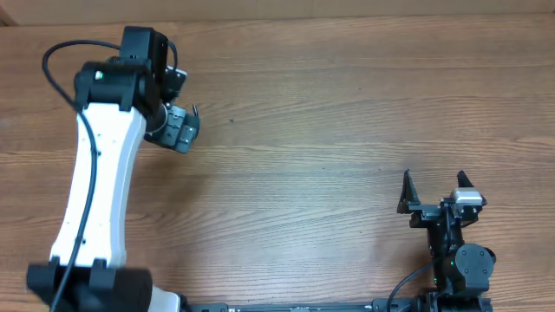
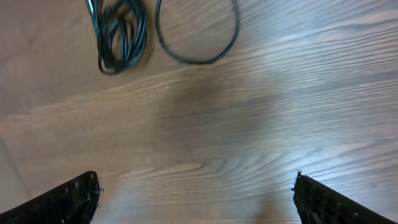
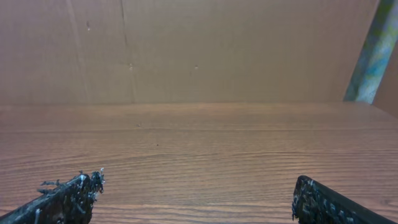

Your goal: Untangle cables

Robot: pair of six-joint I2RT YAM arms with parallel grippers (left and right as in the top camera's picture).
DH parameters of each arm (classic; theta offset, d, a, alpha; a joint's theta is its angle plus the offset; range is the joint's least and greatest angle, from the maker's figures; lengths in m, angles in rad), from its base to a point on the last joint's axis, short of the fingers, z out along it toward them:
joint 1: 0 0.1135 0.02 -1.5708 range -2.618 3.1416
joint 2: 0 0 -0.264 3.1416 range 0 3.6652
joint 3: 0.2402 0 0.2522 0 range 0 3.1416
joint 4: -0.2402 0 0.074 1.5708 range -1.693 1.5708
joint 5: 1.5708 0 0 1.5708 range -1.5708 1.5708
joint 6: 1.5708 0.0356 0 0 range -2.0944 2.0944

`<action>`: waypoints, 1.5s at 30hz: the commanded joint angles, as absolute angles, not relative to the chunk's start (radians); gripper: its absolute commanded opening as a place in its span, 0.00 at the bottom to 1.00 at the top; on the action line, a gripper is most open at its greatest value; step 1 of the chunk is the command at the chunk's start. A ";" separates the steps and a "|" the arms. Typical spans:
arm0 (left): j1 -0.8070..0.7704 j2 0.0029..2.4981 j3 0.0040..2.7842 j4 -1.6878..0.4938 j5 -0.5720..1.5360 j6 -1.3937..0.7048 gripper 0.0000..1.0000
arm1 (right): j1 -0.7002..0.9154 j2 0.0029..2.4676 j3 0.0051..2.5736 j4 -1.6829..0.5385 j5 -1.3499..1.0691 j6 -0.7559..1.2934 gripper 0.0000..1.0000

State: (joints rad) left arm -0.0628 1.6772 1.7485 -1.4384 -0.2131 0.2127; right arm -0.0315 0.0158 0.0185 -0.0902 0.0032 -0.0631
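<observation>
Black fingertips (image 2: 74,198) sit in the lower corners of the left wrist view, the left gripper (image 2: 196,200) spread wide above the wooden table (image 2: 261,124). At that frame's upper left lie the cables (image 2: 121,34): a tight bundle just beside one loose loop (image 2: 198,59) (its top cropped). Lower right in the overhead view, the right gripper (image 1: 436,186) gapes too, holding nothing.

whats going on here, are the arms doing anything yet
Nothing is grasped yet at the wooden table. The left claw hangs open above bare wood, a bundled cable and a loose cable loop lying ahead of it. The right claw, open too, sits far off at the near edge with no cable in its view.
</observation>
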 commanded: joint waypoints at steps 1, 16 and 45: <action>-0.029 1.732 1.781 -1.439 -0.240 0.224 0.99 | -0.034 0.014 0.008 -0.084 -0.001 -0.057 1.00; -0.019 1.957 1.781 -1.285 -0.270 0.244 1.00 | -0.034 0.014 0.008 -0.084 -0.001 -0.057 1.00; 0.096 2.040 1.739 -1.004 -0.426 0.583 1.00 | -0.034 0.014 0.008 -0.084 -0.001 -0.057 1.00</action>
